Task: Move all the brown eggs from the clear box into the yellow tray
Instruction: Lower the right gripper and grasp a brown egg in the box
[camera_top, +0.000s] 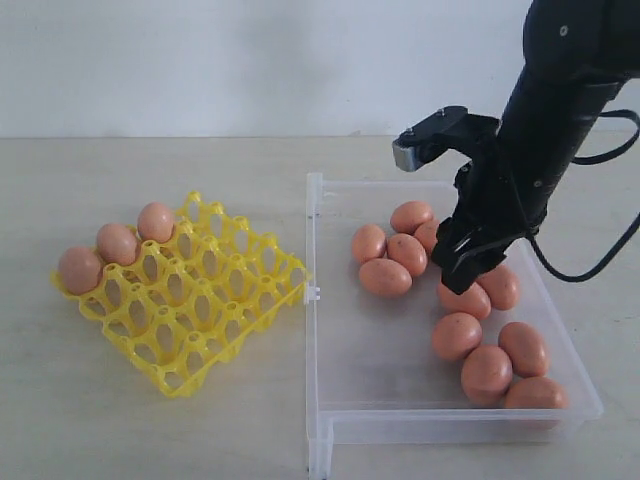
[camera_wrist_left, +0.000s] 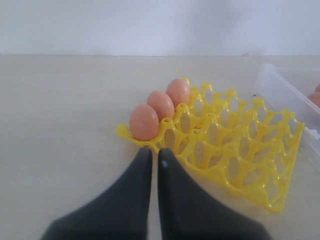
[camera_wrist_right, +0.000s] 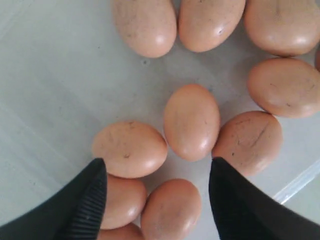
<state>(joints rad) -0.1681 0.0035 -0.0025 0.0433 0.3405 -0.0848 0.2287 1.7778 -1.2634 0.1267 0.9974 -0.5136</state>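
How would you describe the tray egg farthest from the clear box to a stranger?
In the exterior view, find the yellow tray, left of the clear box. Three brown eggs line its back-left edge. Yours is the leftmost, at the tray's left corner.

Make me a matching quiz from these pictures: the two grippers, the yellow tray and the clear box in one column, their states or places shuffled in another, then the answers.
Column one
1. clear box
2. left gripper
3. yellow tray
4. right gripper

Column two
A. open over loose brown eggs
B. three cups filled, along one edge
C. transparent, on the right in the exterior view
D. shut, holding nothing

Pairs: 1-C, 2-D, 3-B, 4-A
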